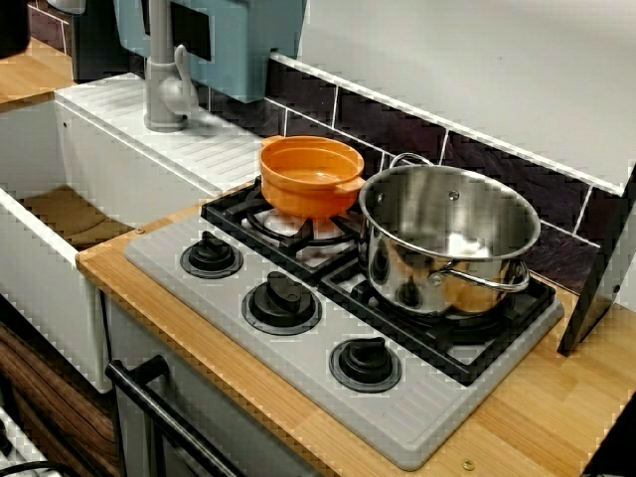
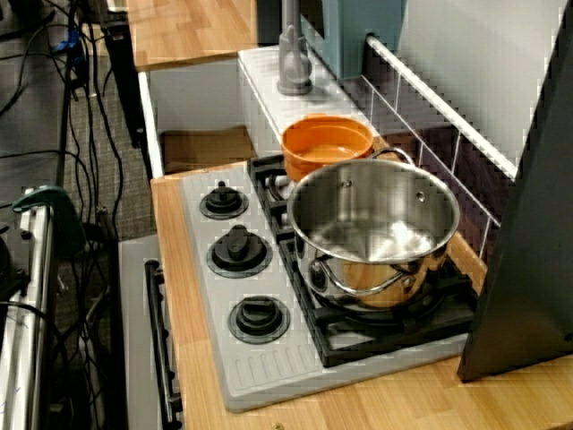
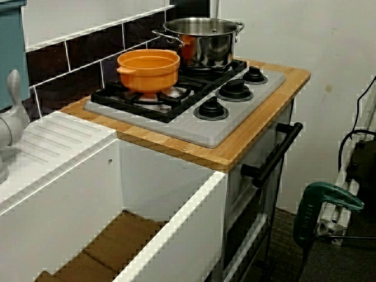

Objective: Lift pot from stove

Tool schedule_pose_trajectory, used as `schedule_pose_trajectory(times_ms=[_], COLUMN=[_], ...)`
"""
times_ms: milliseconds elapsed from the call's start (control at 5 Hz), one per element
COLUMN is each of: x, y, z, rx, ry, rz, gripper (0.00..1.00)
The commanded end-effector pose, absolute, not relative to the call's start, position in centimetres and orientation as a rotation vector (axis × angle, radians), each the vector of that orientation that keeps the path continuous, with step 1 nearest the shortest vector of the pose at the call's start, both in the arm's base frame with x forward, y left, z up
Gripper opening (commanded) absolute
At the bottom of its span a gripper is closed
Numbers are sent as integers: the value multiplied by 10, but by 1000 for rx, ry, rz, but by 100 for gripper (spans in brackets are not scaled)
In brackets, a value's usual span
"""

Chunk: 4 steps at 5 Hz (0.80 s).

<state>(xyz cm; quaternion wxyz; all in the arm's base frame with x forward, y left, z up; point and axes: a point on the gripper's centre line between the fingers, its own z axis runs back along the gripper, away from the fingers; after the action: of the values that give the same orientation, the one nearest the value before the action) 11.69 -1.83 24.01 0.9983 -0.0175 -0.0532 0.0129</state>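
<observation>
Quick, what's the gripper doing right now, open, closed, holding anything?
Gripper: not in any view, so its state cannot be told. The pot sits on the stove, unheld.

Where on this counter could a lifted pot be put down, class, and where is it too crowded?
Free: the white ribbed drainboard between the tap and the stove, and the wooden strip at the stove's far end, beside the steel pot. Crowded: the burner grates, where the orange pot and the steel pot sit close together. The end effector is out of view.
</observation>
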Motion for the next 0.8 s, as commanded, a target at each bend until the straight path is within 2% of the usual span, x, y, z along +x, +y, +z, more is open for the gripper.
schedule_pose_trajectory(times_ms=[0, 400, 600], x=[117, 193, 223], y=[-18, -7, -7], z=[240, 221, 213], rx=[-35, 94, 132], ry=[-107, -38, -57], rz=[26, -348, -476], gripper=[100, 100, 100])
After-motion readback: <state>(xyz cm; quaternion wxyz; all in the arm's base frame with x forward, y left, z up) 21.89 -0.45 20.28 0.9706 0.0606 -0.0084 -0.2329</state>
